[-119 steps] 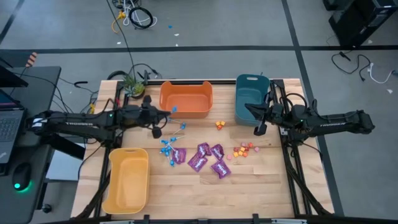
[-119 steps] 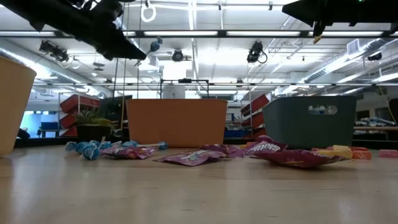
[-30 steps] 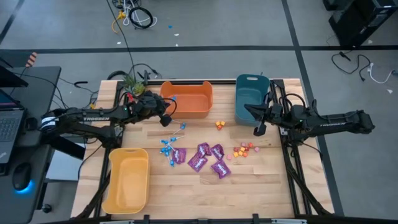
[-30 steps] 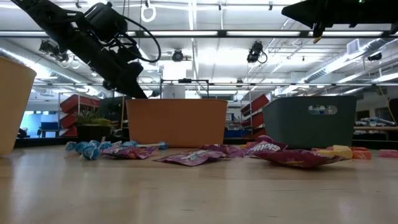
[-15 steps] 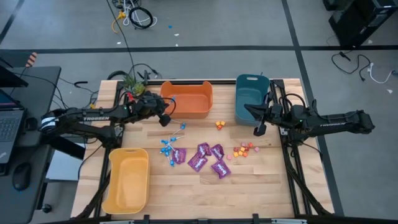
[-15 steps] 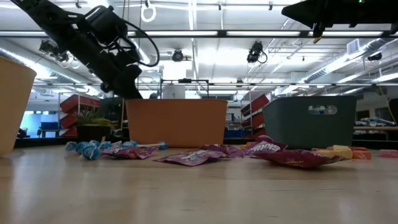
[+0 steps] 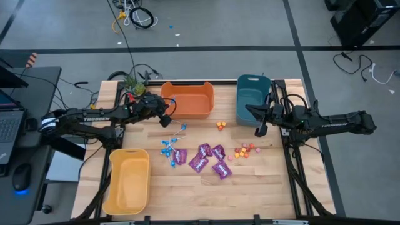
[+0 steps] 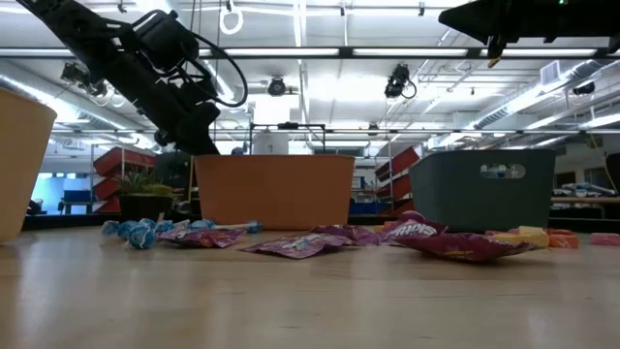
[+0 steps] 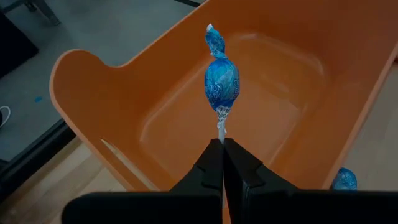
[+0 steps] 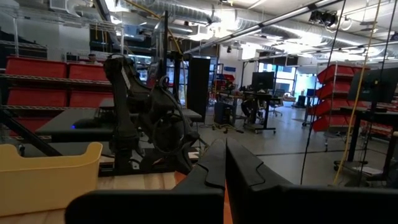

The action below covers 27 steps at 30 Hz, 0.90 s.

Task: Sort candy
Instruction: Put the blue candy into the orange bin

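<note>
My left gripper [image 9: 222, 146] is shut on a blue-wrapped lollipop [image 9: 221, 81], which it holds over the orange bin [image 9: 155, 118] at the table's far side. In the high view the gripper [image 7: 167, 116] is at the bin's near left corner. On the table lie more blue lollipops [image 7: 169, 150], purple packets [image 7: 206, 159] and small orange and pink pieces [image 7: 245, 150], with three more pieces [image 7: 220, 125] farther back. My right gripper [image 7: 259, 131] waits shut and raised by the teal bin [image 7: 253, 100], touching nothing. My left gripper pinches the lollipop's thin white stick [image 9: 220, 129] close below the wrapped head between its two fingertips. The fingers slant down from the table's left toward the orange bin. The lollipop sticks out beyond the fingertips in line with them, its wrapped head over the bin's inside, lifted clear.
A yellow bin [image 7: 128, 181] stands at the near left. A small plant [image 7: 133, 83] sits at the far left corner. One loose lollipop [image 9: 343, 179] lies just outside the orange bin's near wall. Bare wood lies along the near edge.
</note>
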Tool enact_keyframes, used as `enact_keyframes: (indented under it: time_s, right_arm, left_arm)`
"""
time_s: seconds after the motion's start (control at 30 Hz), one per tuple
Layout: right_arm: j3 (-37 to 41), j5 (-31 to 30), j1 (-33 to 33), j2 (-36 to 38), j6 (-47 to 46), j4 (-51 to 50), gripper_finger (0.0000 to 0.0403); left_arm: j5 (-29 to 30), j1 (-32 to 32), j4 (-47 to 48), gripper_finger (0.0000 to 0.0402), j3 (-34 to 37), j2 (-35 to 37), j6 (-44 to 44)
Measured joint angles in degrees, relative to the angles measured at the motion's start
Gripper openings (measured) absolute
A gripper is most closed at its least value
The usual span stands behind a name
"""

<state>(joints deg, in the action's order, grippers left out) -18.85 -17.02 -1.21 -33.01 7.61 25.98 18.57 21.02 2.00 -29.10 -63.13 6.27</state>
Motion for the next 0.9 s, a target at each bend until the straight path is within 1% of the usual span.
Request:
enact_keyframes:
  time_s: [0.33, 0.9]
  right_arm:
    - [0.0, 0.0, 0.0, 0.0, 0.0, 0.0, 0.0]
    - [0.0, 0.0, 0.0, 0.0, 0.0, 0.0, 0.0]
  left_arm:
    - [0.0, 0.0, -1.0, 0.0011, 0.0, 0.0, -0.1]
    - [0.0, 0.0, -1.2, 0.0012, 0.0, 0.0, -0.2]
